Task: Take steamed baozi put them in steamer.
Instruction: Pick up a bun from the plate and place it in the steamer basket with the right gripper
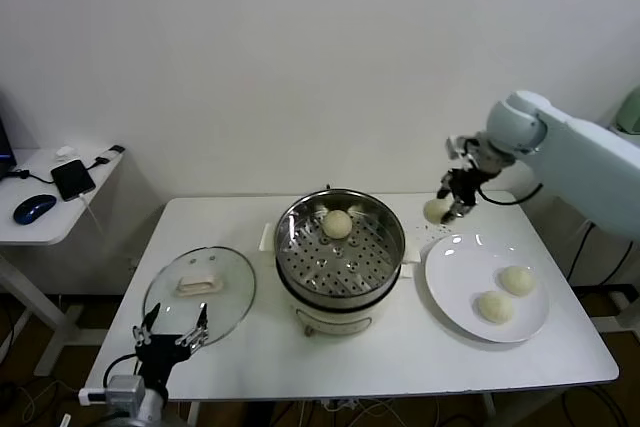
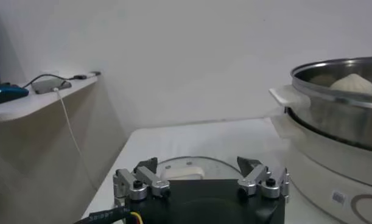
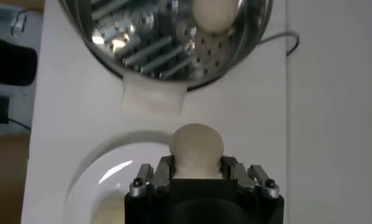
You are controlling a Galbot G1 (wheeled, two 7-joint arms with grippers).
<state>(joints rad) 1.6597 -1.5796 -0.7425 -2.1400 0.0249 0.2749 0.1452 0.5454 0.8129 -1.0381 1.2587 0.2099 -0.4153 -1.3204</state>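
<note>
Right arm reached in from 3 o'clock, elbow high, wrist bent downward. Right gripper (image 1: 447, 205) hung raised at about 2 o'clock of work area, fingers (image 3: 163, 175) clamped on both sides of baozi (image 1: 435, 211). Left gripper (image 1: 172, 332) parked low at 7 o'clock, fingers (image 2: 148, 176) spread wide, holding nothing.

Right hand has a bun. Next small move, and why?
Probably carry it toward the robot's left, over the steamer. The right hand is shut on a baozi, lifted above the table between the plate and the pot, not yet over the tray. One bun already sits inside; open tray remains beside it.
</note>
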